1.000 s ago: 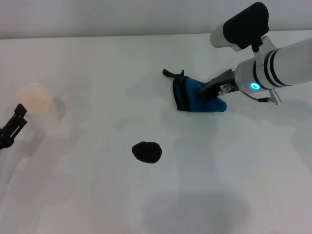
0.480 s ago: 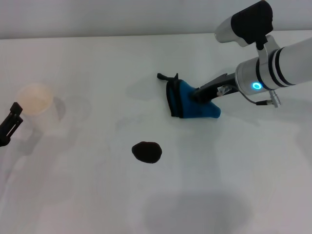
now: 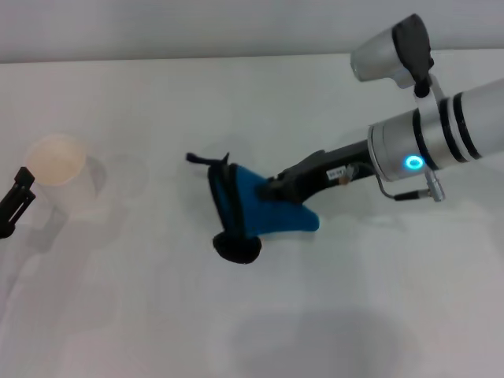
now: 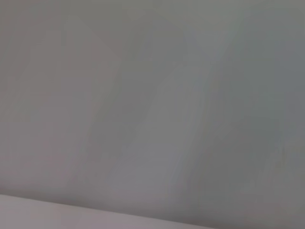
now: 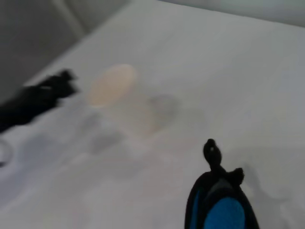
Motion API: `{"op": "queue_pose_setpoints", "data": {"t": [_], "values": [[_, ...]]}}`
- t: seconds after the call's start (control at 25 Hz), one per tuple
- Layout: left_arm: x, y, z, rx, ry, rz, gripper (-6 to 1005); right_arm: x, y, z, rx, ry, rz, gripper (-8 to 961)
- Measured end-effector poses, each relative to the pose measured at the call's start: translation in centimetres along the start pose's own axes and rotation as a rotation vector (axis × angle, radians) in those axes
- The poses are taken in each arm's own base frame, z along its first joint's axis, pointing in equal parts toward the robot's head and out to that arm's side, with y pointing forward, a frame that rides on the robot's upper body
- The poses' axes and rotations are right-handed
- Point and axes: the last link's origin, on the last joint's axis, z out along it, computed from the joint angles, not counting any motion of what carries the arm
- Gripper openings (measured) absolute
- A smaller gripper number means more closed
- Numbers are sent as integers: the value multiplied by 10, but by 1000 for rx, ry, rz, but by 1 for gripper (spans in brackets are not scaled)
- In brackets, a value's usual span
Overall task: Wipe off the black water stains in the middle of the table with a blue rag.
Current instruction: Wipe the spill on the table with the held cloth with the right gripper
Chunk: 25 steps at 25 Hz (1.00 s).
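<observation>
My right gripper (image 3: pixel 277 189) is clamped on the blue rag (image 3: pixel 256 211), reaching in from the right side of the white desk (image 3: pixel 378 299) toward its middle. The rag hangs from the fingers in a bunched wedge: its black-edged end points toward my left and its blue tail trails back under the gripper. The lower edge of the rag is in the air above the black stain (image 3: pixel 239 250) and hides the stain's upper part, so only the lower portion of the dark blotch shows below the cloth. A thin black strip of the rag's edging (image 3: pixel 206 161) sticks out from the far corner, well clear of the stain.

In my right wrist view the rag (image 5: pixel 223 208) shows as a blue patch inside a black border, with a black tip (image 5: pixel 210 150) standing up from it. Beyond it across the desk stands a pale translucent cup (image 5: pixel 120 98), and just beside the cup is the dark shape of my left gripper (image 5: pixel 35 98).

From the head view the cup (image 3: pixel 59 173) stands upright near the left edge of the desk, well apart from the rag and the stain. My left gripper (image 3: pixel 16 201) sits at that same edge, just beside the cup and not touching it; I cannot tell whether its fingers are apart or together. My left wrist view shows only a plain grey surface with a lighter band along one edge.
</observation>
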Motion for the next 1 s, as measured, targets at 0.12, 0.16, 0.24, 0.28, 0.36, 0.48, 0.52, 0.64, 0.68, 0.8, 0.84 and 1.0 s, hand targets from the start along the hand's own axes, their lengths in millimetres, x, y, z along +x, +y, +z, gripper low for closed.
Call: {"op": "queue_pose_setpoints", "data": {"t": [0.12, 0.16, 0.24, 0.28, 0.36, 0.48, 0.52, 0.64, 0.68, 0.8, 0.84, 1.0], "values": [[0, 0, 0, 0, 1, 0, 876, 6, 11, 1, -78, -2, -7, 92], [0, 0, 0, -1, 1, 0, 876, 9, 14, 1, -96, 1, -8, 92], [0, 0, 1, -2, 0, 1, 876, 16, 18, 5, -116, 13, -10, 92], [0, 1, 1, -3, -1, 1, 876, 20, 20, 7, -121, 19, -14, 91], [0, 1, 2, -5, -2, 2, 876, 27, 22, 13, -117, 37, -33, 91], [1, 1, 2, -4, -2, 2, 876, 36, 23, 22, -84, 48, -58, 91], [1, 1, 3, -4, -1, 2, 876, 39, 23, 26, -69, 49, -66, 91], [1, 1, 3, -6, 1, 2, 876, 46, 23, 34, -37, 60, -85, 91], [1, 1, 3, -7, 3, 2, 876, 47, 23, 36, -29, 62, -89, 91], [2, 1, 3, -8, 6, 2, 876, 51, 26, 41, -20, 68, -99, 91], [2, 1, 3, -9, 6, 2, 876, 52, 27, 44, -21, 72, -104, 91], [2, 2, 3, -10, 6, 3, 876, 54, 30, 50, -5, 71, -119, 91]]}}
